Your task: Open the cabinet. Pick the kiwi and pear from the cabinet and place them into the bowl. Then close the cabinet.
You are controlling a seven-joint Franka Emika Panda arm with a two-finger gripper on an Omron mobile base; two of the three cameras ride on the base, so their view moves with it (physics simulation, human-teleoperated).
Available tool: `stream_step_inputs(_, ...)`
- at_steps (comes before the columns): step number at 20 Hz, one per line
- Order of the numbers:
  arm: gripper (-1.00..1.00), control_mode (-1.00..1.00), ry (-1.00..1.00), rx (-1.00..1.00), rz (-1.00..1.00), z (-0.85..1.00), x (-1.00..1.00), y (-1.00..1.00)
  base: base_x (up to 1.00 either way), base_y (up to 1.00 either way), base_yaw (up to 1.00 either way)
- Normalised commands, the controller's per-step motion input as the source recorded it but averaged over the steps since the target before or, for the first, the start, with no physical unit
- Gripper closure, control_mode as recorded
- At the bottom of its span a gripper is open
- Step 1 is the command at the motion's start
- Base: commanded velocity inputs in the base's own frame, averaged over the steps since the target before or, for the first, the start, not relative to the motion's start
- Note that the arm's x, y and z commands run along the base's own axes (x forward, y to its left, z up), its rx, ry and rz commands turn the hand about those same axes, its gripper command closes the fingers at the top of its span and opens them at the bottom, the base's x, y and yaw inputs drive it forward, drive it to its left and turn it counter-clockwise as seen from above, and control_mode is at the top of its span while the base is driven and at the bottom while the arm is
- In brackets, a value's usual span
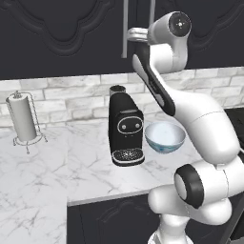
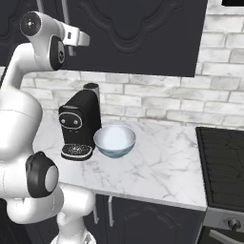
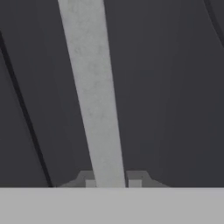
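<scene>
The black cabinet (image 1: 62, 33) hangs above the counter with both doors closed; it also appears in the right base view (image 2: 138, 33). My gripper (image 1: 128, 34) is raised to the door and is shut on one silver bar handle (image 1: 125, 19). In the hand view the handle (image 3: 94, 96) runs up between the two fingertips of the gripper (image 3: 112, 181), against the dark door panel (image 3: 175, 87). The white, pale blue bowl (image 1: 165, 137) stands on the counter just right of the coffee machine, also seen from the right (image 2: 114, 140). Kiwi and pear are hidden behind the doors.
A black coffee machine (image 1: 126, 128) stands on the marble counter (image 1: 52, 167) below the gripper. A paper towel holder (image 1: 23, 119) is at the far left. A dark stove top (image 2: 224, 162) lies at the right. A second bar handle (image 1: 152, 9) hangs beside the gripped one.
</scene>
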Motion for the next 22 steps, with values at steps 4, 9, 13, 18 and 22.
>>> stream_step_inputs(4,1.00,-1.00,0.01,0.00,0.16,-0.11,0.00,-0.02,0.00,0.00,0.00)
stream_step_inputs(9,1.00,-1.00,0.00,0.00,0.15,0.00,-0.29,-0.20,0.00,0.00,0.00)
stream_step_inputs(13,1.00,-1.00,-0.01,0.00,0.07,0.00,-0.66,-0.11,0.00,0.00,0.00)
stream_step_inputs(18,1.00,-1.00,-0.04,0.00,0.00,0.00,-0.98,-0.17,0.00,0.00,0.00)
stream_step_inputs(22,1.00,-1.00,-0.02,0.00,0.00,0.00,-1.00,-0.39,0.00,0.00,0.00)
